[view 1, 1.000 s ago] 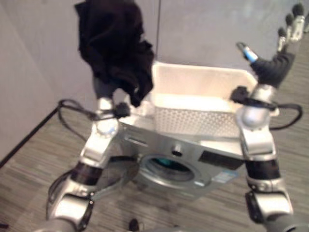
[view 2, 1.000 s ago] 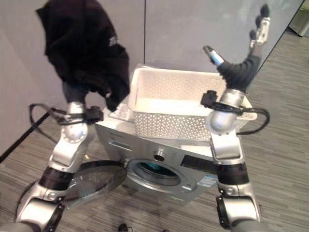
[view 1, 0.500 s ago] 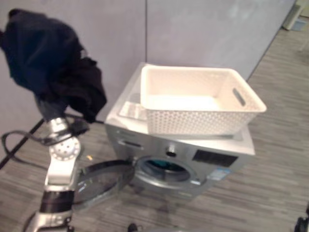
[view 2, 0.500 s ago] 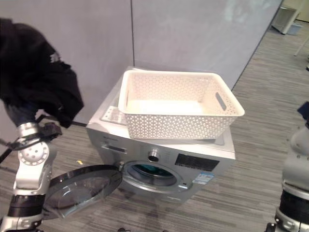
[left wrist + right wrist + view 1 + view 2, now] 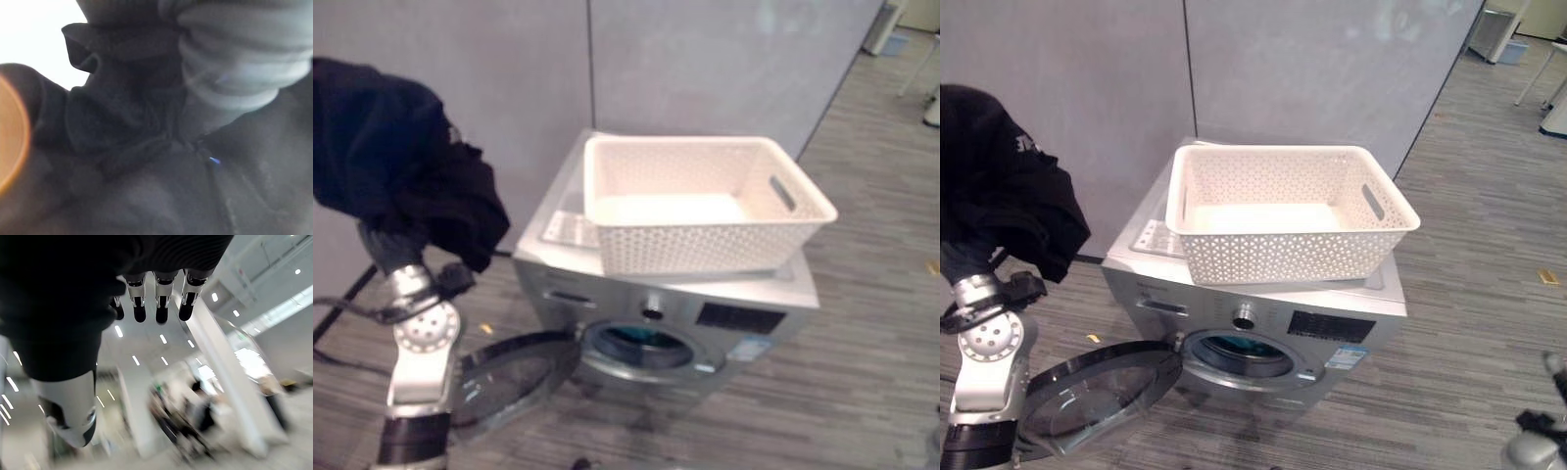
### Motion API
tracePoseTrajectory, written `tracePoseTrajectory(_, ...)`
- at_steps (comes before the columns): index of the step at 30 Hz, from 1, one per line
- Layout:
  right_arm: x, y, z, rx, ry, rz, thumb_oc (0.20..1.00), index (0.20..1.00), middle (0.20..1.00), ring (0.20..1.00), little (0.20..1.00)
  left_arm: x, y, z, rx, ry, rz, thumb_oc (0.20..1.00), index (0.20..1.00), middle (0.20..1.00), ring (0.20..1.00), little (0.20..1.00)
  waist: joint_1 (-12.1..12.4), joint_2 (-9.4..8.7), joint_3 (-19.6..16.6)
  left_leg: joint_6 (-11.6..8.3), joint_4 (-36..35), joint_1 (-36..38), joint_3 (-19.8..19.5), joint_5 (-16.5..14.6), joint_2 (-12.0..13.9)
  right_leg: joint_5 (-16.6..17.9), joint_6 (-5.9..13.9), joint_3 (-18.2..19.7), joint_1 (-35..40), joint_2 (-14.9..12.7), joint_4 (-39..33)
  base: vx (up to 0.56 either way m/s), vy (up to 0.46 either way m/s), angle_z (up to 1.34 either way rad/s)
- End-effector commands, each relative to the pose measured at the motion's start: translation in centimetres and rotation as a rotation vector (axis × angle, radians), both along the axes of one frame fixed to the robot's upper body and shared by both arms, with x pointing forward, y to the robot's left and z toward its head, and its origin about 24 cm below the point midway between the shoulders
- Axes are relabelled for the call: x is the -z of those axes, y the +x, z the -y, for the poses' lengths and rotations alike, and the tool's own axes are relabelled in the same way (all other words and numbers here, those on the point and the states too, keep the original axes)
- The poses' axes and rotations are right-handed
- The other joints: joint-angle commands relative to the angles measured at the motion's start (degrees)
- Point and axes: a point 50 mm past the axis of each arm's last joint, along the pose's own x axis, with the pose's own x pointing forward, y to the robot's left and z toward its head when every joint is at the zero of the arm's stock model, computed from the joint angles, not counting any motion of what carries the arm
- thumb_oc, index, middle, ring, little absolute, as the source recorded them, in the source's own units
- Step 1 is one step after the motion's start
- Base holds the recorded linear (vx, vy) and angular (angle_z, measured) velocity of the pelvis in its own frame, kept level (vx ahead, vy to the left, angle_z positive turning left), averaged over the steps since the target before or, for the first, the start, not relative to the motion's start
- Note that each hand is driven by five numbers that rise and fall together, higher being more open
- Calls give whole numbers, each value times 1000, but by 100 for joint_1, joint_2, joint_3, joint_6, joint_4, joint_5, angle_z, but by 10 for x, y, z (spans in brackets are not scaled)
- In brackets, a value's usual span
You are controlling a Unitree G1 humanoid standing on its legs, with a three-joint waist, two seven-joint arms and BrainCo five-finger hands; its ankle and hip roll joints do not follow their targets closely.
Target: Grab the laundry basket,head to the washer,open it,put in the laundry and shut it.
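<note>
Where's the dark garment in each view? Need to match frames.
Left eye view: dark garment at the left edge, held up above the left wrist, left of the washer.
Right eye view: at the left edge, beside the white basket.
Left wrist view: dark cloth close to the camera.
Right wrist view: not in it.
Shared landmark: the white basket on top of the washer.
</note>
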Motion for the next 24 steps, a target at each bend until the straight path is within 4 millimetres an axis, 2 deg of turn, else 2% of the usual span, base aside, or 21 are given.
tracePoseTrajectory(1, -6, 13, 8, -9, 60, 88, 1000, 1000, 1000, 1000, 1000, -39, 4, 5, 62, 66, 199, 200, 200, 200, 200, 200, 24, 162, -38, 58, 97, 572, -170, -1000, 83, -207, 277, -275, -45, -7, 533, -50, -34, -1)
tracePoseTrajectory(2, 30, 3, 3, 23, 212, -4, 1000, 1000, 1000, 1000, 1000, -42, 10, 6, 88, 64, 203, 200, 200, 200, 200, 200, 49, 149, -13, 49, 97, 560, -169, -984, 81, -205, 271, -299, -39, -16, 528, -46, -31, 0)
tracePoseTrajectory(5, 82, -8, -15, 57, 448, -136, 1000, 1000, 1000, 1000, 1000, -48, 20, 15, 158, 64, 208, 200, 200, 200, 200, 200, 113, 134, 29, 38, 97, 533, -196, -941, 78, -200, 256, -338, -31, -27, 521, -31, -33, 4)
tracePoseTrajectory(6, 99, -11, -25, 55, 531, -187, 1000, 1000, 1000, 1000, 1000, -49, 24, 19, 183, 63, 208, 200, 200, 200, 200, 200, 140, 131, 50, 31, 97, 527, -207, -925, 74, -199, 250, -360, -18, -33, 512, -20, -52, 6)
tracePoseTrajectory(7, 122, -9, -44, 26, 663, -245, 1000, 1000, 1000, 1000, 1000, -51, 30, 25, 227, 56, 206, 200, 200, 200, 200, 200, 176, 112, 78, 16, 97, 520, -228, -899, 73, -199, 236, -391, 1, -34, 493, -20, -56, 8)
tracePoseTrajectory(10, 153, -13, -80, -26, 845, -366, 1000, 1000, 1000, 1000, 1000, -53, 36, 33, 279, 44, 210, 200, 200, 200, 200, 200, 249, 125, 107, -11, 97, 508, -259, -863, 68, -205, 224, -461, 38, -40, 451, 1, -47, 17)
tracePoseTrajectory(12, 165, -17, -98, -40, 936, -406, 1000, 1000, 1000, 1000, 1000, -54, 38, 38, 301, 37, 212, 200, 200, 200, 200, 200, 269, 129, 120, -31, 97, 504, -277, -840, 73, -210, 209, -490, 67, -32, 411, 3, -48, 16)
tracePoseTrajectory(14, 173, -14, -113, -60, 1005, -417, 1000, 1000, 1000, 1000, 1000, -54, 39, 42, 327, 28, 216, 200, 200, 200, 200, 200, 305, 145, 154, -54, 97, 485, -310, -802, 84, -214, 194, -517, 71, -21, 391, -20, -58, 18)
tracePoseTrajectory(15, 177, -7, -128, -120, 1046, -441, 1000, 1000, 1000, 1000, 1000, -54, 39, 46, 348, 23, 217, 200, 200, 200, 200, 200, 339, 158, 163, -75, 97, 473, -329, -778, 97, -217, 179, -548, 92, -5, 352, -30, -67, 16)
tracePoseTrajectory(19, 175, 13, -144, -290, 1027, -499, 1000, 1000, 1000, 1000, 1000, -52, 38, 49, 359, 22, 209, 200, 200, 200, 200, 200, 417, 181, 188, -109, 97, 456, -330, -707, 137, -234, 152, -576, 147, 40, 259, -54, -67, 5)
tracePoseTrajectory(20, 175, 13, -145, -290, 1027, -500, 1000, 1000, 1000, 1000, 1000, -52, 38, 49, 358, 22, 209, 200, 200, 200, 200, 200, 413, 181, 188, -111, 97, 457, -329, -707, 138, -232, 150, -576, 150, 42, 255, -73, -61, 1)
tracePoseTrajectory(21, 171, 23, -146, -360, 1000, -526, 1000, 1000, 1000, 1000, 1000, -54, 38, 49, 359, 30, 218, 200, 200, 200, 200, 200, 444, 174, 194, -134, 97, 434, -313, -665, 165, -238, 138, -592, 159, 64, 216, -86, -69, 0)
tracePoseTrajectory(24, 167, 33, -150, -469, 954, -586, 1000, 1000, 1000, 1000, 1000, -60, 38, 51, 361, 55, 239, 200, 200, 200, 200, 200, 503, 150, 216, -170, 97, 385, -324, -583, 210, -277, 108, -648, 222, 103, 152, -106, -90, 1)
